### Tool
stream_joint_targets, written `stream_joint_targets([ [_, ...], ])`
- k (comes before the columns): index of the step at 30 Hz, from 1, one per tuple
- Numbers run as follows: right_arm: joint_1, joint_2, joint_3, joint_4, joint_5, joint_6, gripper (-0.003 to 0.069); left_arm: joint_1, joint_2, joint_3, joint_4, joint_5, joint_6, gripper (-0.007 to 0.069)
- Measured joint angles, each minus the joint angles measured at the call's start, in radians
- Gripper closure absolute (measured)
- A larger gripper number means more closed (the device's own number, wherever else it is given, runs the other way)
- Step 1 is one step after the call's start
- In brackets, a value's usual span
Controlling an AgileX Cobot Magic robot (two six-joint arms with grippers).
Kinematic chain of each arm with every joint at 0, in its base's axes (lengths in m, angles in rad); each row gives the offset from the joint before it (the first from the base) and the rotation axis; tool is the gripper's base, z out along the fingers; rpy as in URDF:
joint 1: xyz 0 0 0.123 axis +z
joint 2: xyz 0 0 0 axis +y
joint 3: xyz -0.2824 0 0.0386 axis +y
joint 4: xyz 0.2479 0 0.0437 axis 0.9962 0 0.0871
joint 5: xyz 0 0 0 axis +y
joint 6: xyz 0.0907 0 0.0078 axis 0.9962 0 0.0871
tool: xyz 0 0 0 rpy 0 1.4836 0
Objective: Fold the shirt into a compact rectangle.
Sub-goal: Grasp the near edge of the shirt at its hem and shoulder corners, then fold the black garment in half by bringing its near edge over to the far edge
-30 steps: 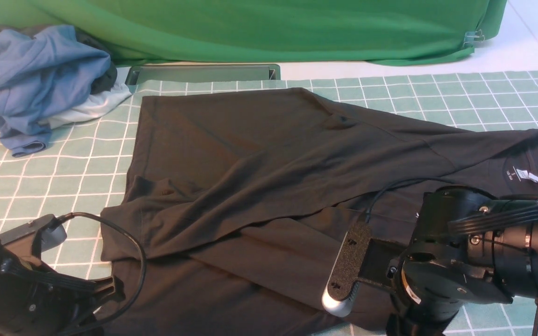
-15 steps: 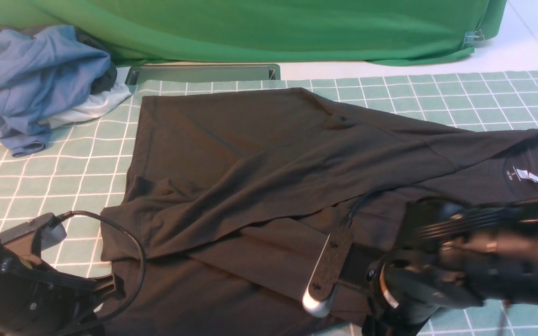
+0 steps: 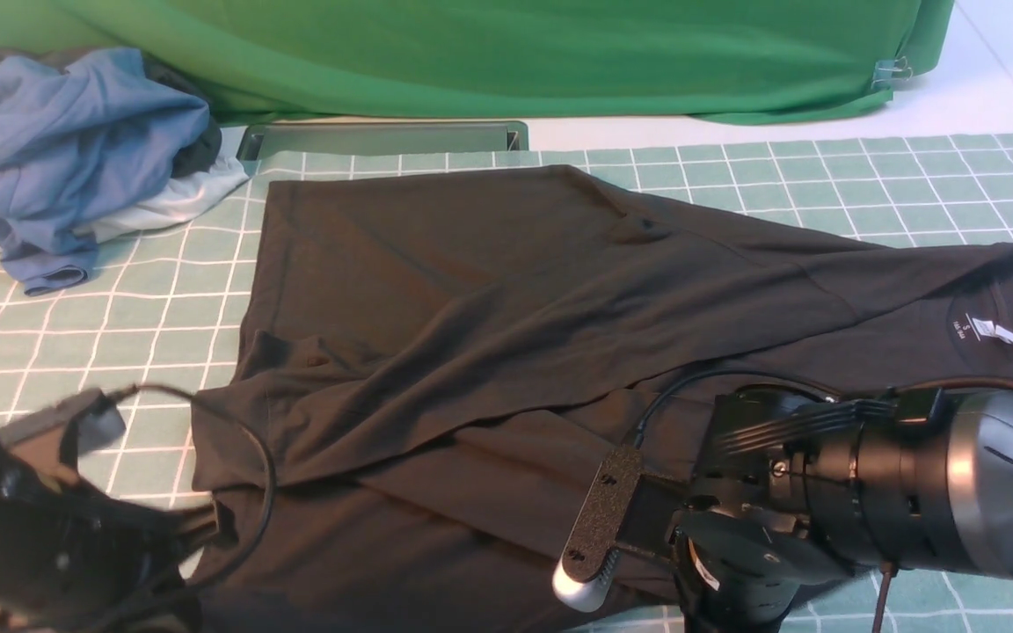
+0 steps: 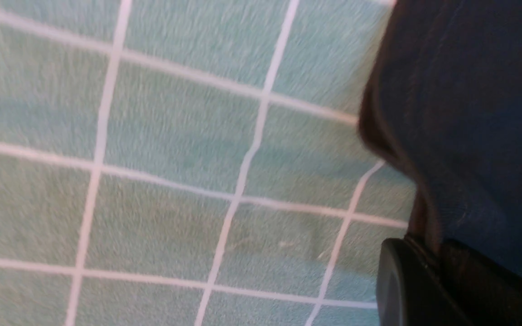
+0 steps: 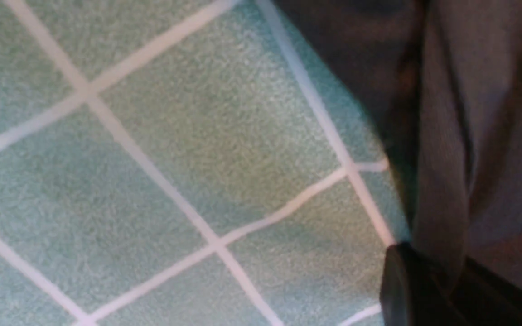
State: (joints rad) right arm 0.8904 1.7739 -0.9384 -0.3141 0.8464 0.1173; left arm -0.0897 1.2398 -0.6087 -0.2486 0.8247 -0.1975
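Note:
The black shirt [image 3: 506, 290] lies spread and partly folded on the green gridded mat [image 3: 120, 290], its white neck label [image 3: 994, 331] at the far right. My left arm [image 3: 49, 536] sits at the shirt's near left corner and my right arm [image 3: 823, 510] at its near right edge; the front view hides both sets of jaws. In the left wrist view my left gripper [image 4: 433, 249] is shut on a pinch of the shirt [image 4: 469, 113]. In the right wrist view my right gripper [image 5: 447, 267] is shut on a fold of the shirt [image 5: 469, 136].
A heap of blue and white clothes [image 3: 67, 149] lies at the back left of the mat. A green backdrop cloth [image 3: 506, 53] hangs along the far side, with a grey recessed slot [image 3: 383, 138] below it. Bare mat shows left of the shirt.
My right arm has slid left along the shirt's near edge, and its jaws have closed on the fabric. The left arm has shifted slightly and looks blurred.

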Motion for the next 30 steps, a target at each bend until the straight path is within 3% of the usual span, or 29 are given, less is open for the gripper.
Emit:
stream_joint_targets([
  [7, -0.003, -0.08, 0.009, -0.01, 0.029, 0.047, 0.0608, 0.0, -0.002, -0.112, 0.02, 0.086, 0.0, 0.0606],
  [21, -0.004, -0.149, 0.011, 0.122, 0.122, 0.018, 0.0608, 0.0, -0.003, -0.118, 0.077, 0.212, 0.0, 0.0606],
  [30, 0.172, -0.221, 0.101, 0.147, 0.143, 0.149, 0.0608, 0.0, -0.091, -0.077, 0.068, 0.287, -0.001, 0.0606],
])
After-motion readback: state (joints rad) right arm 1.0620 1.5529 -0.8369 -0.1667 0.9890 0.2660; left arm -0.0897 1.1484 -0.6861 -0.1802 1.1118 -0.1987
